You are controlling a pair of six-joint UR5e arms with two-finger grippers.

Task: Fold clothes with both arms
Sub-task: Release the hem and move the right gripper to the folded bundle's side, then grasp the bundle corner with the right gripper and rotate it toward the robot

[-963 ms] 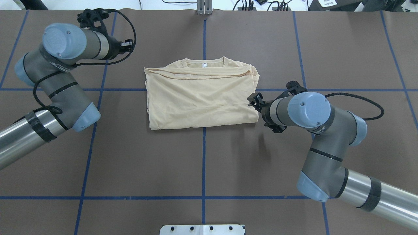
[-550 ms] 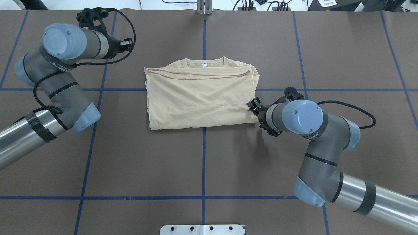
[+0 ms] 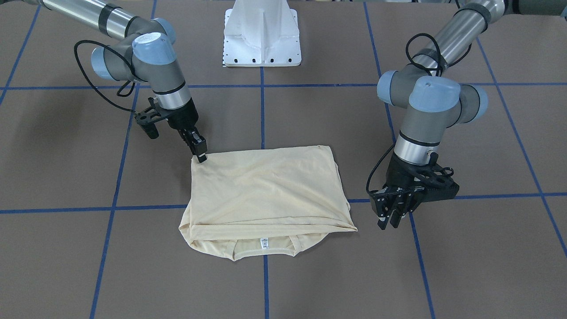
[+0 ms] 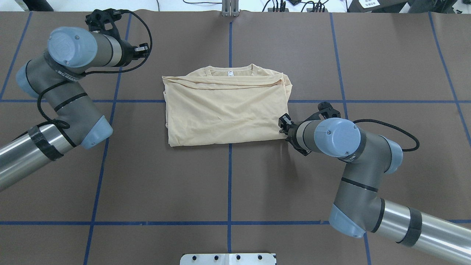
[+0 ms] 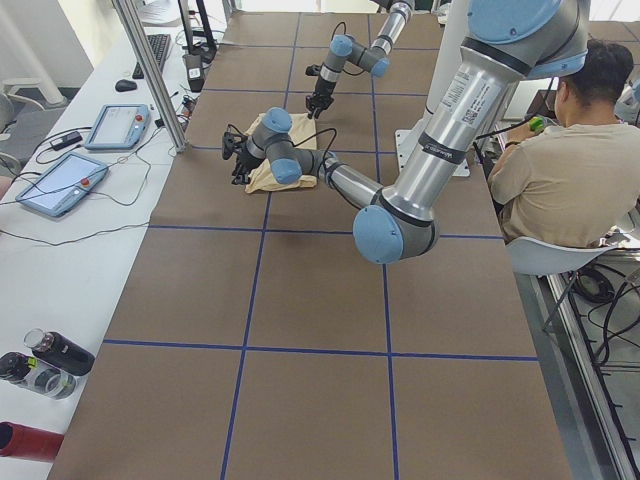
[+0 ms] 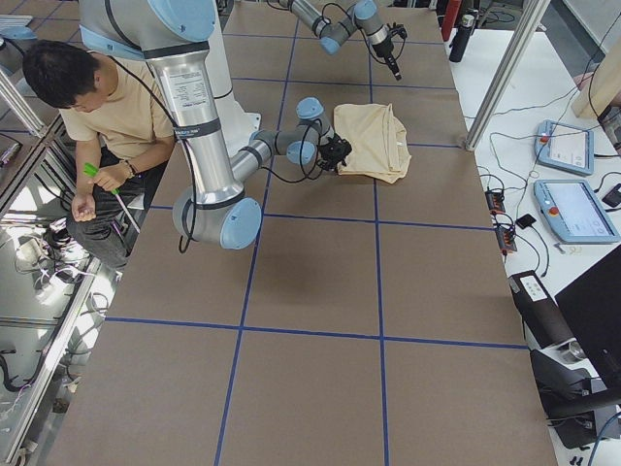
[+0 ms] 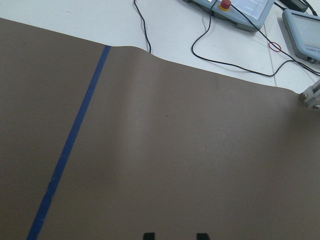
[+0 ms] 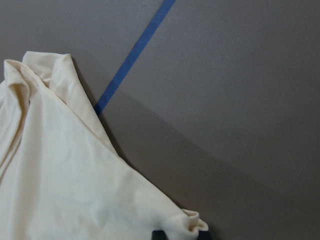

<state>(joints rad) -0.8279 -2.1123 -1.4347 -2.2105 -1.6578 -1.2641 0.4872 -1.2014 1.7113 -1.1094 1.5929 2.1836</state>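
The clothes are one cream-yellow shirt (image 4: 224,110), folded into a rectangle at the table's centre, with its collar and white tag (image 3: 264,243) at the far edge. My right gripper (image 4: 282,126) (image 3: 200,154) is low at the shirt's near right corner. In the right wrist view that bunched corner (image 8: 192,225) lies between its fingertips, which are closing on it. My left gripper (image 3: 390,221) (image 4: 144,50) hangs open off to the shirt's far left, clear of the cloth. Only brown mat shows between its fingertips (image 7: 149,235).
The white pedestal base (image 3: 262,35) stands at the robot's edge of the brown mat, which is gridded with blue tape (image 4: 230,184). A person (image 5: 560,170) sits beside the table. Control tablets (image 5: 60,182) and bottles (image 5: 50,355) lie on the white bench beyond the far edge.
My right gripper has slid along the shirt's right edge towards the robot and come down onto the near right corner. The left arm has barely moved.
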